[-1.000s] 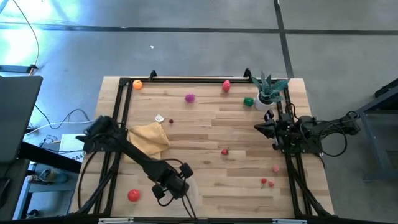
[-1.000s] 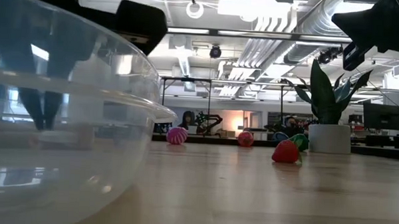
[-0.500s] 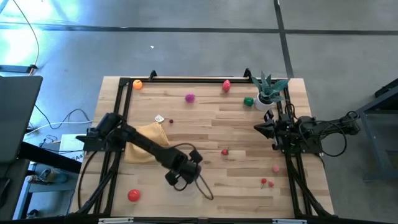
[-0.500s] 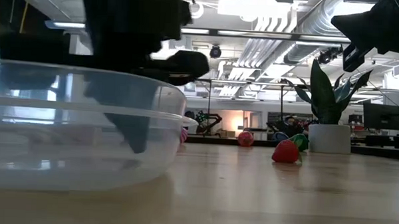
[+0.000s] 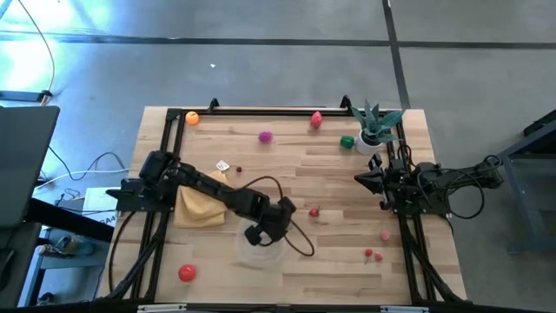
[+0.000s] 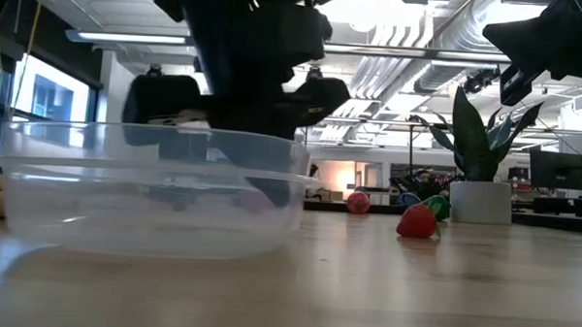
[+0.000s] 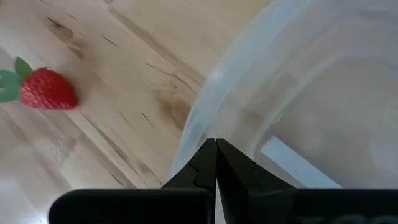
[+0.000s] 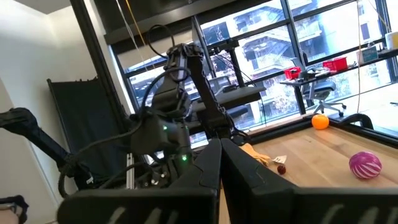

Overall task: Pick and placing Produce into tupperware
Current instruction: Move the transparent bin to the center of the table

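A: Where is the clear, see-through plastic tupperware (image 5: 261, 248) found?

B: It is seen on the wooden bench (image 5: 330, 261), near the middle of the front half, just beside the mustard-yellow cloth (image 5: 201, 202). The left gripper (image 5: 263, 233) is closed just inside its rim; in the left wrist view the two dark fingers (image 7: 205, 163) are pressed together beside the thin plastic wall (image 7: 249, 93).

A: And in the low view?

B: The tupperware (image 6: 154, 193) is shown resting flat on the bench, with the left gripper (image 6: 250, 94) above it.

A: Where is the produce placed?

B: It is scattered over the bench. A small red strawberry (image 5: 314, 211) is found just beside the left gripper, toward the right; it is also seen in the left wrist view (image 7: 46, 90). A red round fruit (image 5: 186, 272) lies near the front left corner. An orange fruit (image 5: 191, 119), a magenta-purple ball (image 5: 265, 136) and a red-pink fruit (image 5: 316, 119) are spread along the far edge. A green piece (image 5: 347, 142) lies just beside the spiky green plant in a white pot (image 5: 375, 129). A pink piece (image 5: 386, 235) and a small red pair (image 5: 373, 256) are near the front right.

A: What about the right gripper (image 5: 363, 180)?

B: It is held at the right edge of the bench, well apart from the tupperware, with its fingers (image 8: 214, 165) closed together on nothing.
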{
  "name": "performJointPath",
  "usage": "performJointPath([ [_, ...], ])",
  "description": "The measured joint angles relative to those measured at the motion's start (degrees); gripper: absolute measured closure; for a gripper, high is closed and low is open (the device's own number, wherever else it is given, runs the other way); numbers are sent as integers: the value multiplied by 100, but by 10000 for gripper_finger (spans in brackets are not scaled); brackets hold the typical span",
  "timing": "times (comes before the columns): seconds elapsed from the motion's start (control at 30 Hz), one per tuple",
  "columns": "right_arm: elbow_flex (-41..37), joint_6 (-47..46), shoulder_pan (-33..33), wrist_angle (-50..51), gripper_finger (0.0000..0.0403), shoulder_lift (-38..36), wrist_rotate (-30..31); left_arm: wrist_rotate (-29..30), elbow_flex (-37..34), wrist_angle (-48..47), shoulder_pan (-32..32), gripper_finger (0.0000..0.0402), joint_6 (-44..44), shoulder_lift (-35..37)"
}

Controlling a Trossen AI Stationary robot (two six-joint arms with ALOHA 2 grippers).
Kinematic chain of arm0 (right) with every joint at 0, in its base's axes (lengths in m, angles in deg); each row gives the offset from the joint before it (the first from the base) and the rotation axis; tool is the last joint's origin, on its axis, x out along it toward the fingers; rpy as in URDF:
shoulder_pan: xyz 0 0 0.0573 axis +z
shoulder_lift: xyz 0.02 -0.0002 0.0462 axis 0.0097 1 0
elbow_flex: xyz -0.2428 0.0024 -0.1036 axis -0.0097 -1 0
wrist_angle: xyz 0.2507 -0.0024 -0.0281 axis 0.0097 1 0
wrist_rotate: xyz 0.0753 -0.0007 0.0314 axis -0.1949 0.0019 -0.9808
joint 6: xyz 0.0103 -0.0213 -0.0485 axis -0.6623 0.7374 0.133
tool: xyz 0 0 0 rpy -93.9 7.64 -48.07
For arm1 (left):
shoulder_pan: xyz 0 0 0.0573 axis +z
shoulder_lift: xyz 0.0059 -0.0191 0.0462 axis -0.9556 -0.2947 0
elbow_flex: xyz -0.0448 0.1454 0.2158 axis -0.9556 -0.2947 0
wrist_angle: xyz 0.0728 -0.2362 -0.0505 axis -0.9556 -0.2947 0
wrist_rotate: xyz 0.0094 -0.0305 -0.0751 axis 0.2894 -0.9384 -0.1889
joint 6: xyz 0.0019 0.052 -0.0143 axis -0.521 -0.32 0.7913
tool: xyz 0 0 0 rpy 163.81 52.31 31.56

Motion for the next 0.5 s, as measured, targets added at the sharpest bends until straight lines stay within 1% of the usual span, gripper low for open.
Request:
performJointPath([
  [0.17,0,1,-2,23,402,0,0,-25,4,215,158,401,-219,-55],
  [0.5,0,1,-2,52,402,0,2,-32,42,581,420,401,-373,-78],
])
